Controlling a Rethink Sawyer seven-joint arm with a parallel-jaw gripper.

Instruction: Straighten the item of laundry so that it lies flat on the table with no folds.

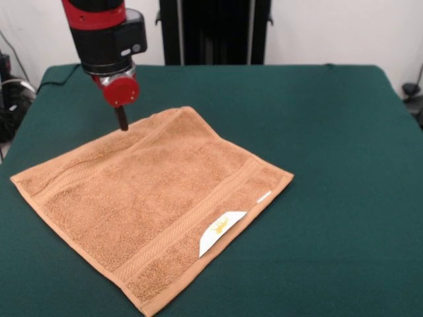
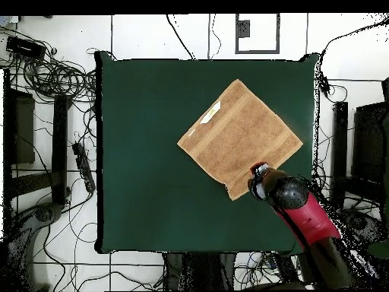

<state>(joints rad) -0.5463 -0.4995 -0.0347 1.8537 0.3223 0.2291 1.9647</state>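
- The towel [image 1: 149, 201] lies spread on the green bench [image 1: 330, 132], turned so its corners point like a diamond; in the front view it sits on the left and near part of the bench, one corner close to the left edge
- It looks mostly flat, all four corners out, but a raised crease or fold shows by the far corner and along the far edge; woven bands run along two opposite edges
- A white label [image 1: 221, 231] with a yellow mark lies on the towel at the near right edge, just beside the band; a smaller white tag [image 1: 264, 196] shows further along the same edge
- The hand [image 1: 121, 119] comes down from the red and black arm [image 1: 106, 30] at the towel's far edge; its dark tip meets or nearly meets the cloth there
- Only one slim dark tip shows under the red cap; I cannot tell whether the hand is wide or narrow, nor whether it grips any cloth
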